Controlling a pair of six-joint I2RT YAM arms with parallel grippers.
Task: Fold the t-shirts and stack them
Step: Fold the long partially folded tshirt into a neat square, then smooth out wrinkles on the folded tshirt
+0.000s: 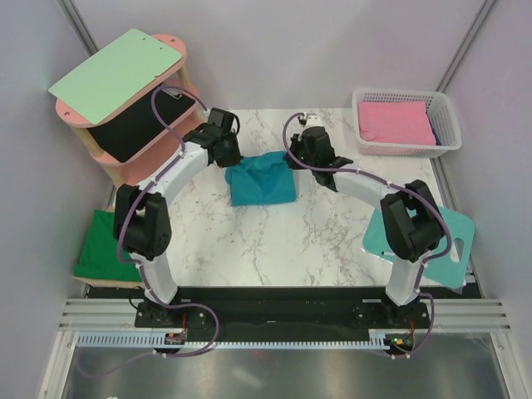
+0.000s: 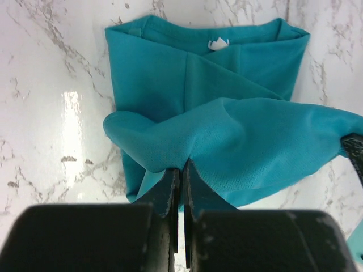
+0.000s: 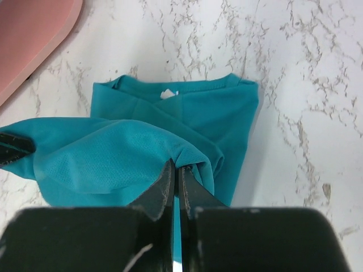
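Top, shirt: teal shirt [image 1: 262,187] at middle of bench [image 1: 332,241], far edge raised, stretched left-right between both arms.
Top, holders: green shirt [image 1: 104,245] beside bench's left edge; basket [image 1: 449,125] holds pink cloth [image 1: 395,123].
Left wrist: left fingers [image 2: 169,190] pinched shut on raised fold; folded body lies ahead.
Right wrist: right fingers [image 3: 164,187] likewise clamped on it.

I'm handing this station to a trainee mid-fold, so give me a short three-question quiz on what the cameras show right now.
1. True or false: the left fingers and the right fingers are pinched shut on the teal t-shirt.
2. Where does the dark green t-shirt lie? A) in the white basket; B) at the scene's left, beside the left arm; C) under the teal t-shirt.
3. Fill in: the white basket holds a folded ___ cloth.
Key: 1 true; 2 B; 3 pink.
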